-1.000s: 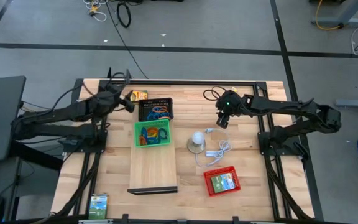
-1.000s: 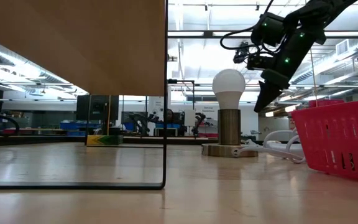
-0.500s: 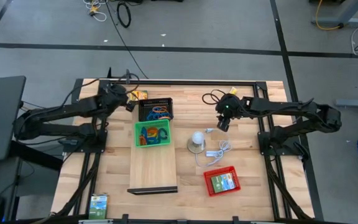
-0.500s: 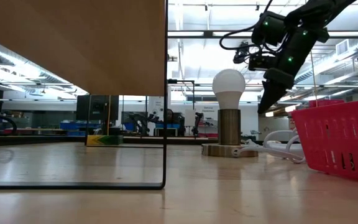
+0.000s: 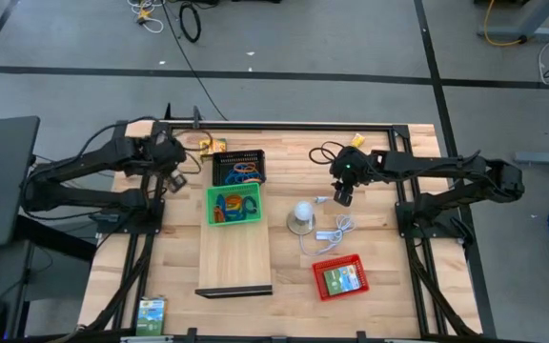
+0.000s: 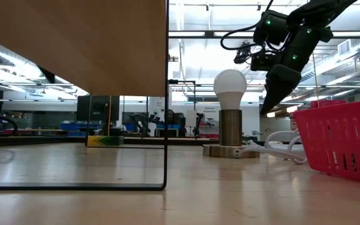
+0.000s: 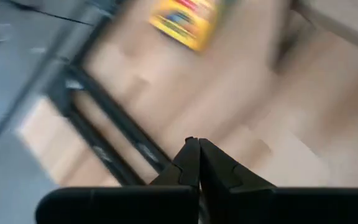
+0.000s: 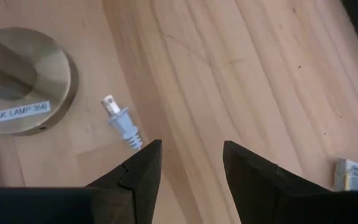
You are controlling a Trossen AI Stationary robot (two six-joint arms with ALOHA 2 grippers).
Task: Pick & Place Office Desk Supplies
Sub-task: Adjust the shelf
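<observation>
— So, where are your hands right now?

— My left gripper (image 5: 172,164) sits in the upper left of the high view, over bare wood near the table's far-left corner. Its fingers (image 7: 194,165) are clenched tip to tip in my left wrist view, with nothing between them. My right gripper (image 5: 342,195) hangs right of centre, fingers (image 8: 142,165) parted and empty, above the white plug (image 8: 120,118) and beside the brass lamp base (image 8: 27,81).

— And the supplies?

— A small yellow box (image 5: 211,146) lies just beside the black tray (image 5: 238,169), a little right of my left gripper; my left wrist view shows it near the top of the frame (image 7: 186,20), apart from my fingertips. The black tray holds blue and orange loops, the green tray (image 5: 233,205) below it holds more, the red tray (image 5: 339,277) at lower right holds a card box, and a green box (image 5: 151,312) sits at the bottom-left table edge.

— What worries you?

— I judge my left hand has closed on air. If I carry on as though I were holding something, I deliver nothing, and the yellow box stays out. Reaching again with fingers pressed together could shove it against the tray or off the far edge. On the right, dropping lower could catch the lamp cord (image 5: 336,229) and drag the lamp (image 5: 301,215) over.
</observation>
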